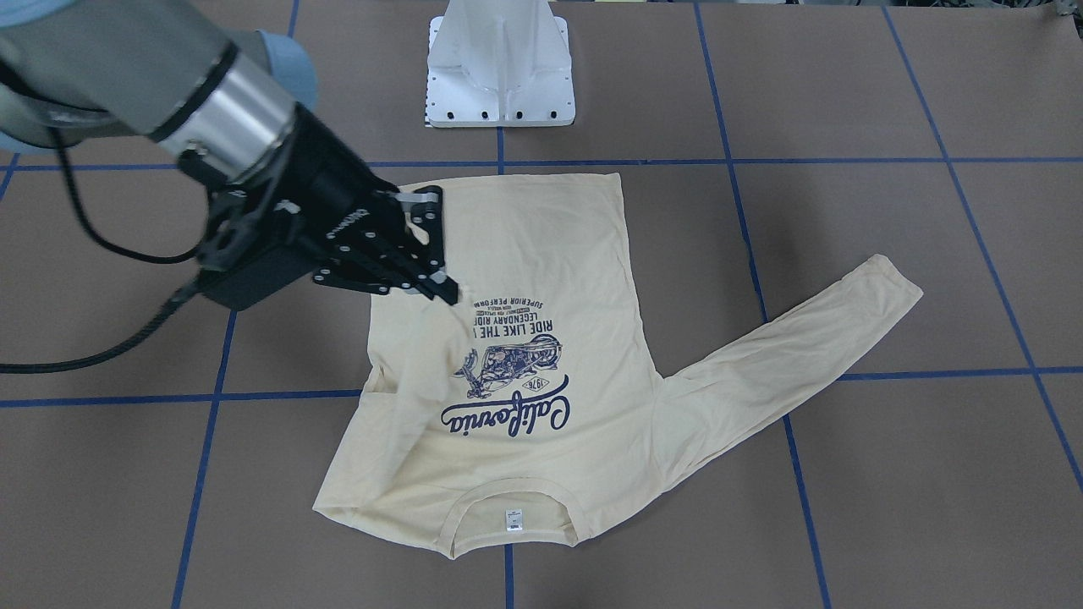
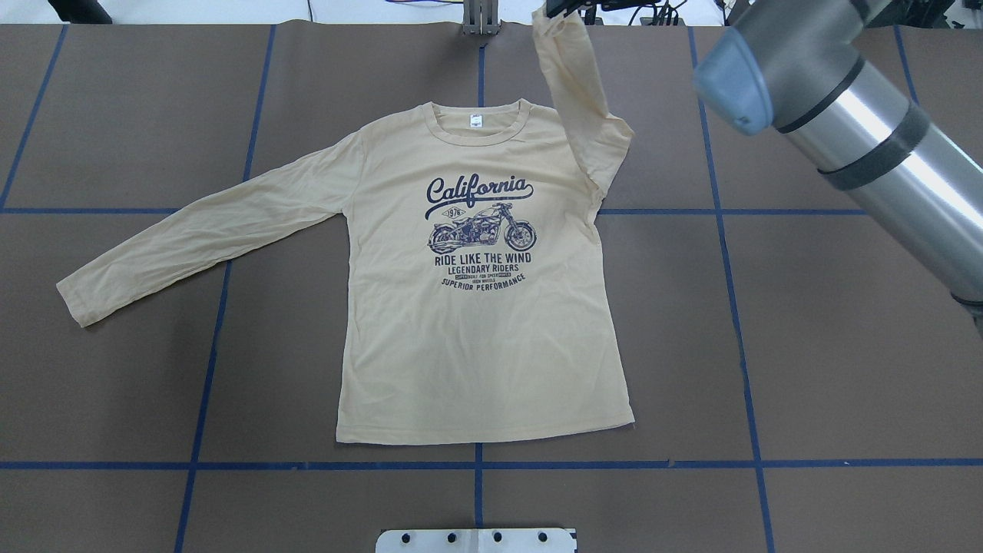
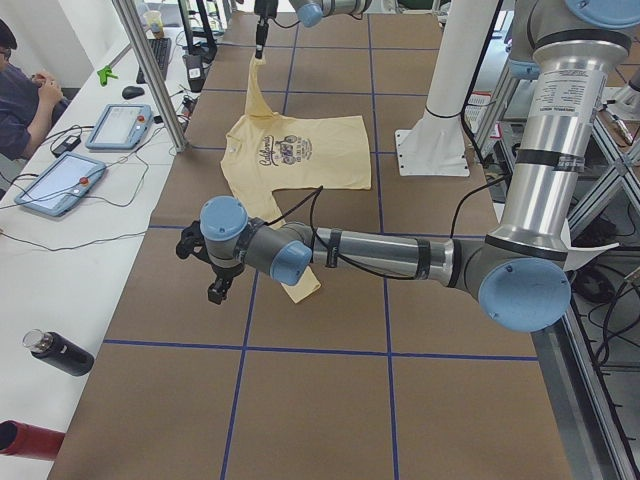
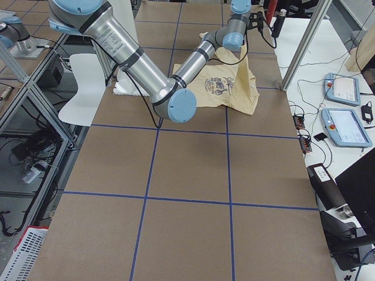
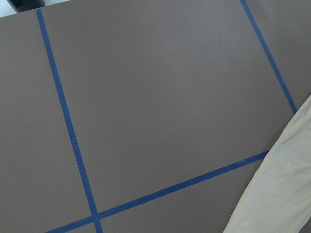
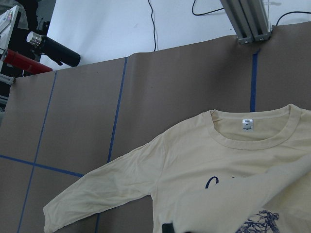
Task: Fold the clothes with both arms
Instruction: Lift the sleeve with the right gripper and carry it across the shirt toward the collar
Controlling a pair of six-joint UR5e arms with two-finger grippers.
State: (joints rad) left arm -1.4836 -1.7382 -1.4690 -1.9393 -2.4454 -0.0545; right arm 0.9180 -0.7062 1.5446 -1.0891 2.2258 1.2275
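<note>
T-shirt (image 2: 476, 346): lies flat, print up, on the table (image 2: 806, 346) before the pedestal base (image 1: 499, 76), with its hem toward the base.
Right gripper (image 2: 559, 9): clamped on a sleeve (image 2: 572, 84) cuff, which it holds raised above the shirt.
Other sleeve (image 2: 207, 230): spread flat.
Left gripper (image 3: 218, 290): near that cuff; how far it is open cannot be told.
</note>
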